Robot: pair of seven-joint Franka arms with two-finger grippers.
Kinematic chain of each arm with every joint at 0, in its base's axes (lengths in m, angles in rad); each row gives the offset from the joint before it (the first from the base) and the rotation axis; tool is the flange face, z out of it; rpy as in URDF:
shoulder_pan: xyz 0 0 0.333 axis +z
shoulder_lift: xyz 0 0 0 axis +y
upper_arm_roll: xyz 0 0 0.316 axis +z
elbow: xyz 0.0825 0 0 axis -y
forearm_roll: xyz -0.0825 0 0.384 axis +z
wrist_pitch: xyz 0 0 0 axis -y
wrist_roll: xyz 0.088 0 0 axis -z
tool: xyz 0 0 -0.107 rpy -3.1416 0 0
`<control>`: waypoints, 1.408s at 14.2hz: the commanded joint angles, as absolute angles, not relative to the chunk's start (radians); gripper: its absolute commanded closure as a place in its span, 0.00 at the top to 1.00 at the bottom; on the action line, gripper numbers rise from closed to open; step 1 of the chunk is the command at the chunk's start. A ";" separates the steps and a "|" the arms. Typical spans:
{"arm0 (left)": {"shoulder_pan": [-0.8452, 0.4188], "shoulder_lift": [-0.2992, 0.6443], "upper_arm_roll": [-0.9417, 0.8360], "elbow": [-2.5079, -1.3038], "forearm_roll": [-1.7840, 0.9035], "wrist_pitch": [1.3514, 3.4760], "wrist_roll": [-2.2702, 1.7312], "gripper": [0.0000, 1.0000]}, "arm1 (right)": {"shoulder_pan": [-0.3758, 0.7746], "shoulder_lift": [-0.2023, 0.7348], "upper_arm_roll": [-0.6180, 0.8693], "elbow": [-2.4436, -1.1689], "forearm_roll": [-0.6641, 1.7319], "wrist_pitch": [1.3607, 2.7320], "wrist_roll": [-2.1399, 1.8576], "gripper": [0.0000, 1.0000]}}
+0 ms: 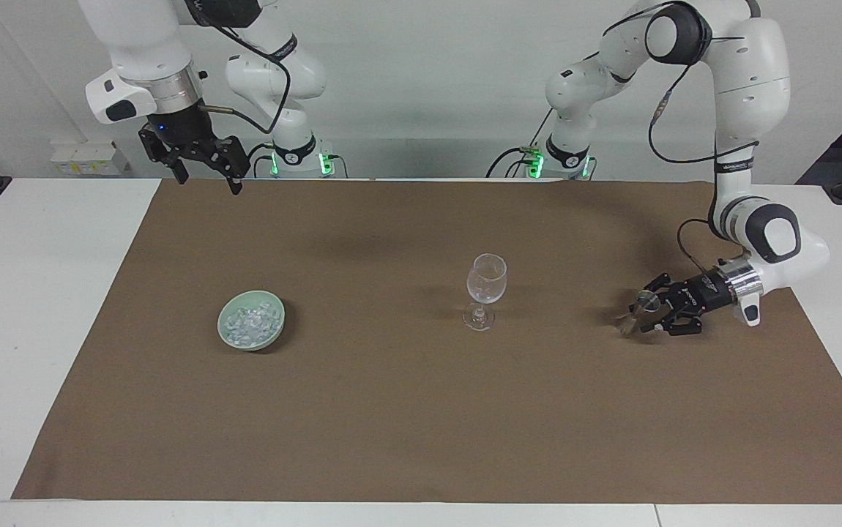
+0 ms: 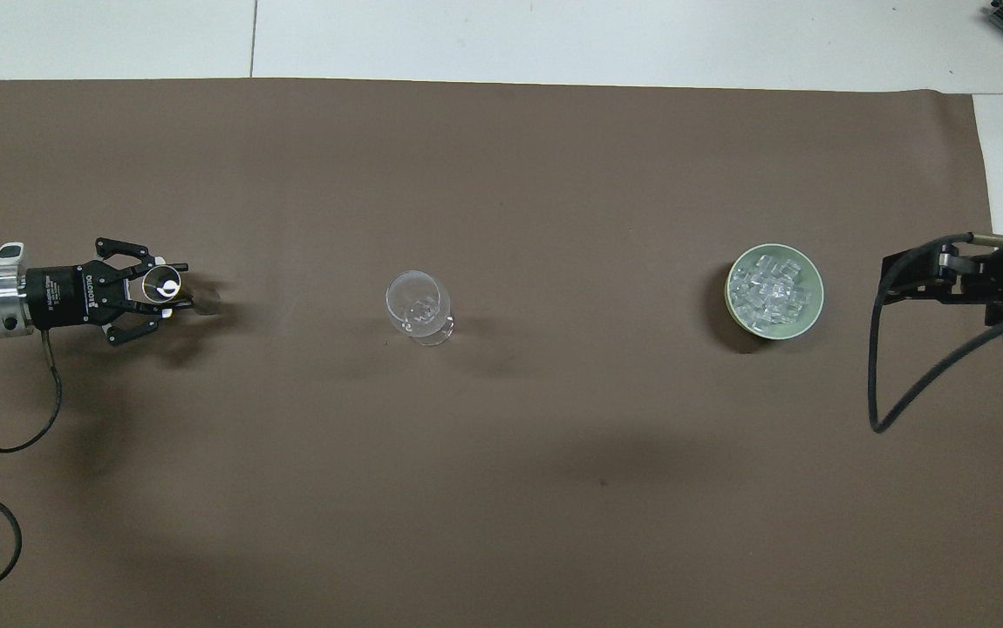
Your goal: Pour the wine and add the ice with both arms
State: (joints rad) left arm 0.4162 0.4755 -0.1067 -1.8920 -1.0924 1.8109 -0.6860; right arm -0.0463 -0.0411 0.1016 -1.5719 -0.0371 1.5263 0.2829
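Now left gripper (image 1: pixel 648 313) jaws closing on small glass (image 2: pixel 161 286) — right gripper (image 1: pixel 205 176) jaws released, waiting.

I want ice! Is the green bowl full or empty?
Full: the pale green bowl holds a heap of ice.

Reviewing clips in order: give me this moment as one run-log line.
left gripper: closing on small clear vessel, low over mat | right gripper: open, raised, waiting | wine glass: upright, mid-mat | ice: in green bowl

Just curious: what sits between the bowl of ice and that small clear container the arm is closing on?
Only the wine glass on the brown mat, clearest in the overhead view.
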 commanded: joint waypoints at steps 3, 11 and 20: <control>0.422 0.445 -0.107 -1.931 -1.115 1.807 -0.670 0.29 | -0.060 -0.044 0.107 -1.574 -0.041 1.528 0.258 1.00; 0.423 0.445 -0.106 -1.930 -1.115 1.801 -0.670 0.00 | -0.060 -0.044 0.107 -1.574 -0.041 1.528 0.258 1.00; 0.440 0.431 -0.101 -1.861 -1.100 1.723 -0.750 0.00 | -0.060 -0.044 0.107 -1.574 -0.041 1.528 0.258 1.00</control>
State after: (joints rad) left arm 0.4388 0.4606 -0.1038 -1.8698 -1.0928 1.7483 -0.7007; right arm -0.0463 -0.0411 0.1016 -1.5719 -0.0371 1.5263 0.2828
